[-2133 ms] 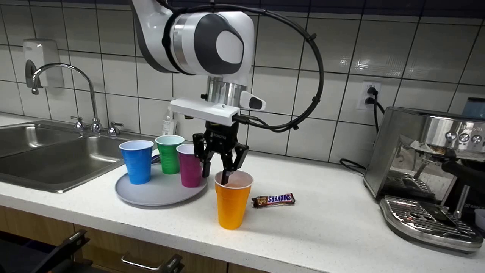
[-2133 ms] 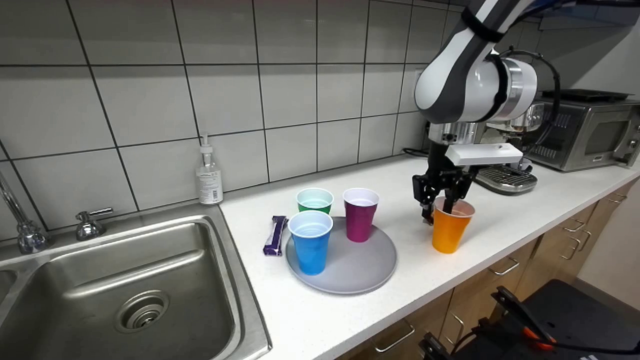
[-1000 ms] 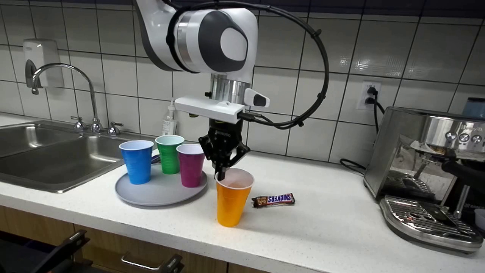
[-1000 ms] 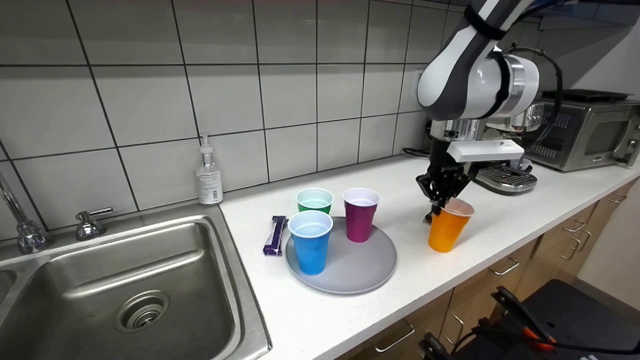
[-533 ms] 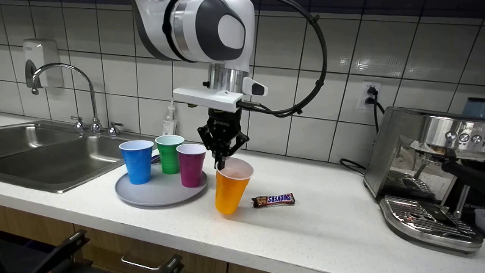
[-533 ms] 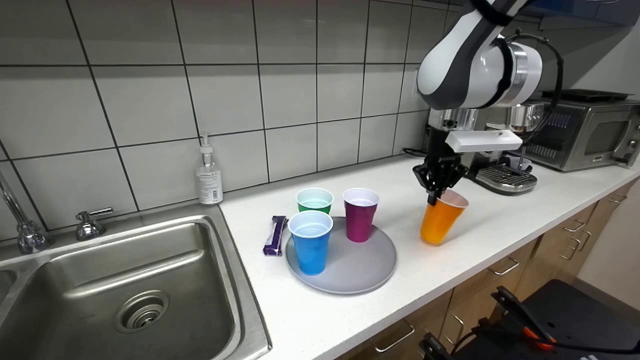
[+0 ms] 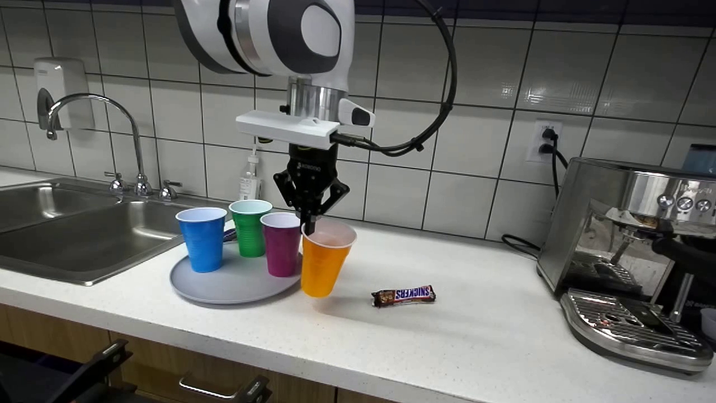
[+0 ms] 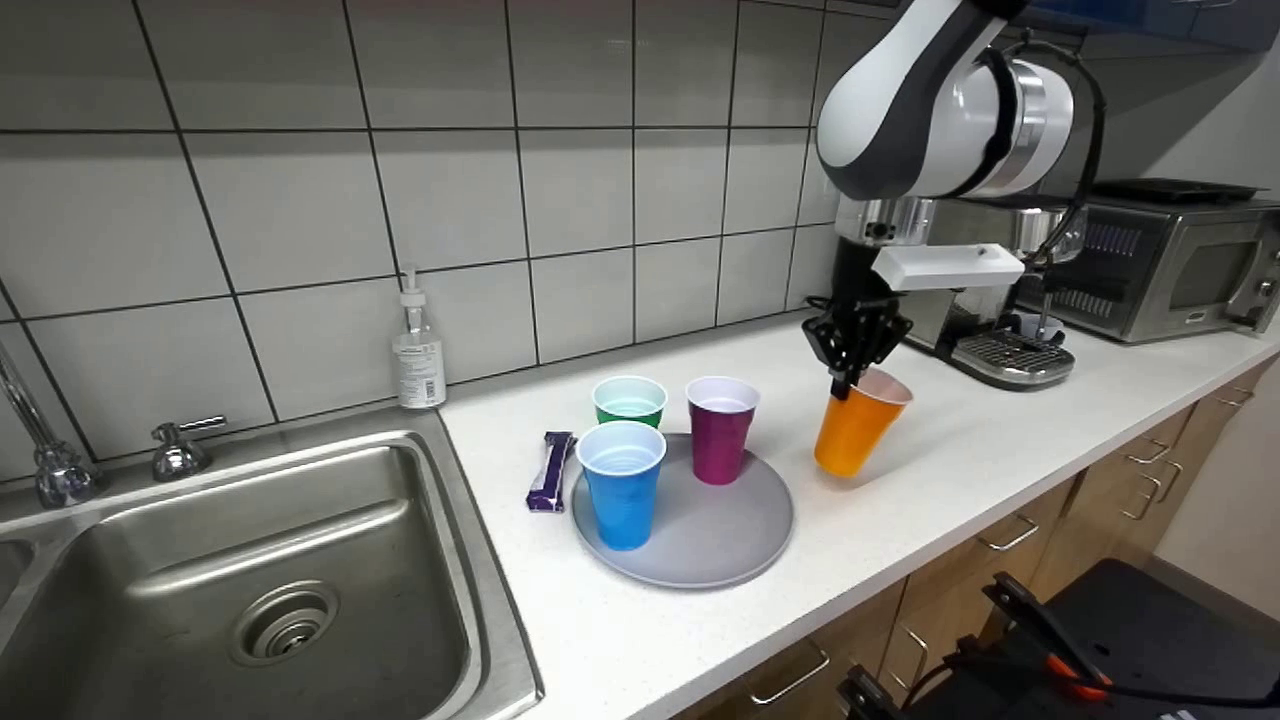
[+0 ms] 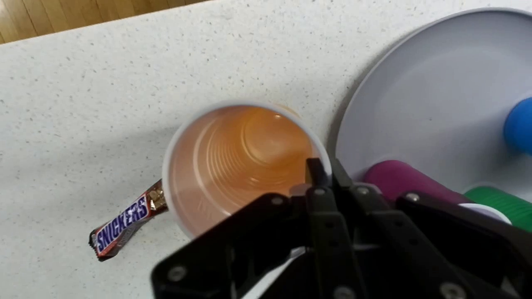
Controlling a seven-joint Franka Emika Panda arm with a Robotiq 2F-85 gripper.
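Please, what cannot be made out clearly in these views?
Orange cup: wrist view, rim partly hidden by end effector.
Green cup: in an exterior view, base hidden behind blue cup.
Plate: wrist view, cut by right edge.
Bottle label: in both exterior views, print too small.

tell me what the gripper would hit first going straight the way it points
Likely the countertop: the gripper points roughly down, pinching the orange cup by its rim, so the cup would land first, near the gray plate; depth is hard to judge.
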